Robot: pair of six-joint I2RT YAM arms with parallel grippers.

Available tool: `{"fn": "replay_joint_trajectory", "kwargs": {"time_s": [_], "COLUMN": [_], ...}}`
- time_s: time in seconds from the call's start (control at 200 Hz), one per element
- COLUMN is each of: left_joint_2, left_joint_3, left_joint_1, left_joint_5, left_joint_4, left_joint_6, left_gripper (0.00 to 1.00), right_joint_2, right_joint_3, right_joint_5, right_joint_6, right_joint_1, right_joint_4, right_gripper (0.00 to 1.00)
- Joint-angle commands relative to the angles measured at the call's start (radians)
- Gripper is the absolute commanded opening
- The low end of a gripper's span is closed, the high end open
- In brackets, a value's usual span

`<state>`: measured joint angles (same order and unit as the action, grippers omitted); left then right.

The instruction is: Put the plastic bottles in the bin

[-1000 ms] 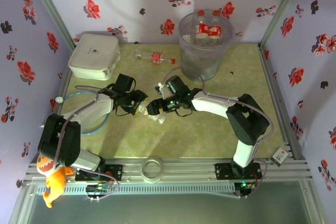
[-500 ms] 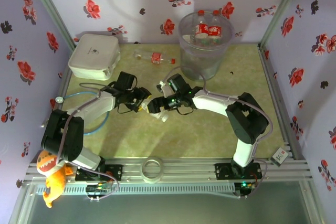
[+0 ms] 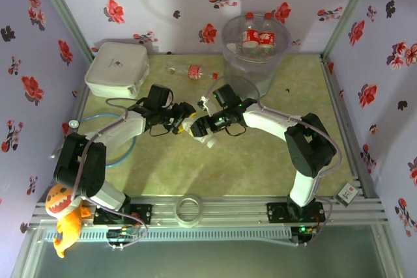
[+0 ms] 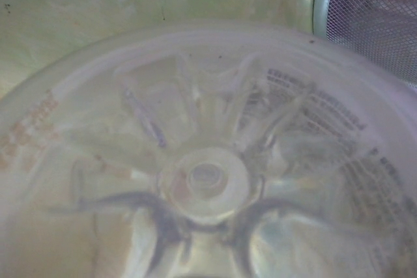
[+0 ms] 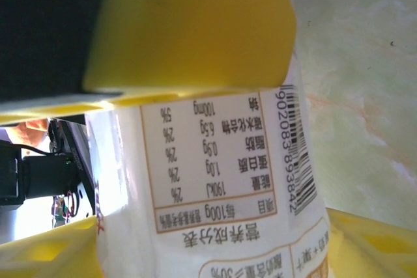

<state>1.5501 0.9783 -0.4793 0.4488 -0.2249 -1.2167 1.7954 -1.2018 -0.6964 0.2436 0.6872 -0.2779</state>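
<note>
A clear plastic bottle with a white label (image 3: 210, 140) hangs between my two grippers at mid-table. My right gripper (image 3: 203, 127) is closing on it, and its yellow fingers (image 5: 189, 30) frame the label (image 5: 221, 167) from above and below. My left gripper (image 3: 184, 124) sits at the bottle's other end. The ribbed bottle base (image 4: 207, 183) is right in front of the left wrist camera and hides the left jaws. The bin (image 3: 254, 63) stands at the far right and holds red-labelled bottles (image 3: 259, 38). Another red-labelled bottle (image 3: 189, 71) lies on the table left of the bin.
A flat white box (image 3: 117, 69) sits at the far left corner. A blue cable (image 3: 124, 151) loops by the left arm. A tape roll (image 3: 189, 209) rests on the front rail and an orange toy (image 3: 65, 222) at the near left. The bin wall (image 4: 374, 17) is close.
Both grippers and the white-labelled bottle have shifted right and toward the far side. The right gripper is closing onto the bottle's label.
</note>
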Motion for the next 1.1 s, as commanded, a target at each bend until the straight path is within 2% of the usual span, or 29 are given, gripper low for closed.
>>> {"fn": "replay_joint_trajectory", "kwargs": {"time_s": [0.0,0.065,0.235,0.43,0.7,0.9,1.095], "left_joint_2": [0.017,0.018,0.010,-0.040,-0.181,-0.282,-0.298], "left_joint_3": [0.026,0.025,0.014,-0.010,-0.024,-0.037,-0.103], "left_joint_1": [-0.016,-0.015,-0.014,0.015,0.096,0.143,0.157], "left_joint_5": [0.037,0.037,0.035,0.035,0.036,0.036,0.036], "left_joint_4": [0.076,0.080,0.093,0.133,0.095,0.025,0.045], "left_joint_6": [0.000,0.000,0.003,0.017,0.134,0.218,0.199], "left_gripper": [0.70,0.76,0.99,1.00,1.00,1.00,1.00], "right_joint_2": [-0.037,-0.043,-0.066,-0.098,-0.189,-0.299,-0.405], "right_joint_3": [0.028,0.038,0.048,0.056,0.033,-0.107,-0.254], "right_joint_5": [-0.087,-0.088,-0.064,0.004,0.160,0.266,0.418], "right_joint_6": [0.048,0.062,0.082,0.072,0.007,-0.093,-0.120], "right_joint_1": [0.010,0.007,-0.006,-0.035,-0.097,-0.119,-0.175], "right_joint_4": [0.106,0.124,0.135,0.065,-0.126,-0.342,-0.402], "right_gripper": [0.69,0.65,0.62,0.59,0.58,0.57,0.55]}}
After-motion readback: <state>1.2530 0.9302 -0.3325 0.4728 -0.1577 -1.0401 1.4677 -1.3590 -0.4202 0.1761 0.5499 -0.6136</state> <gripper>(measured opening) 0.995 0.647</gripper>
